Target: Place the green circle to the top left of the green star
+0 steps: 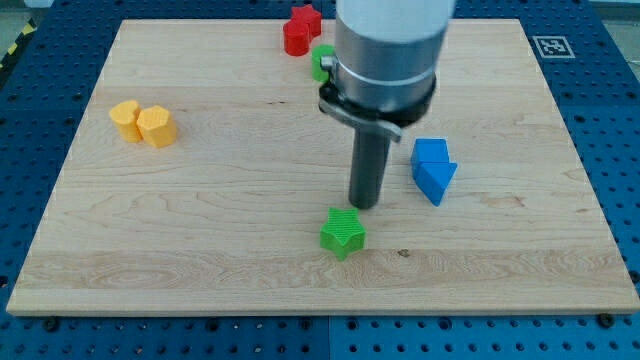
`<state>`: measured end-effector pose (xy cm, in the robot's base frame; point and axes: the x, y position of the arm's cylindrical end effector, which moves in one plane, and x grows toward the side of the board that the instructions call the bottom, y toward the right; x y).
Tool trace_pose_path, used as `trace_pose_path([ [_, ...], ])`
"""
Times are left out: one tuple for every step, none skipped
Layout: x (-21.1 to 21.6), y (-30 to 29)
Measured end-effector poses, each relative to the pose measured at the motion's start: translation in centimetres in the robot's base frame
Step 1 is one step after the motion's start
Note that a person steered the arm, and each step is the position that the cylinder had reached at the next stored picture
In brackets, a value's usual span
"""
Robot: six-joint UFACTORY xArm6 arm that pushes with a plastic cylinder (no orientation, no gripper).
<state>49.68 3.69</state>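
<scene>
The green star [342, 232] lies on the wooden board a little below the middle. The green circle [321, 61] sits near the view's top, mostly showing, with only its right edge hidden behind the arm's grey body. My tip [364, 205] rests on the board just above and to the right of the green star, close to it but apart. The green circle is far up the view from my tip.
Red blocks [300, 29] stand at the view's top, touching the green circle's upper left. A blue block [433, 170] lies to the right of my tip. Two yellow blocks [144, 124] sit together at the left. The board's edge [320, 310] runs along the bottom.
</scene>
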Motion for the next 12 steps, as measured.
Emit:
trace_pose_path([
  [-4.5,-2.1],
  [-9.4,-4.1],
  [-14.0,-6.5],
  [-17.3,-7.9],
  [-19.0,-7.9],
  [-21.1,-8.0],
  [-21.3,-7.9],
  [-21.3,-6.8],
  [-21.3,-4.4],
  [-21.3,-1.7],
  [-22.5,0.4],
  [-22.5,3.8],
])
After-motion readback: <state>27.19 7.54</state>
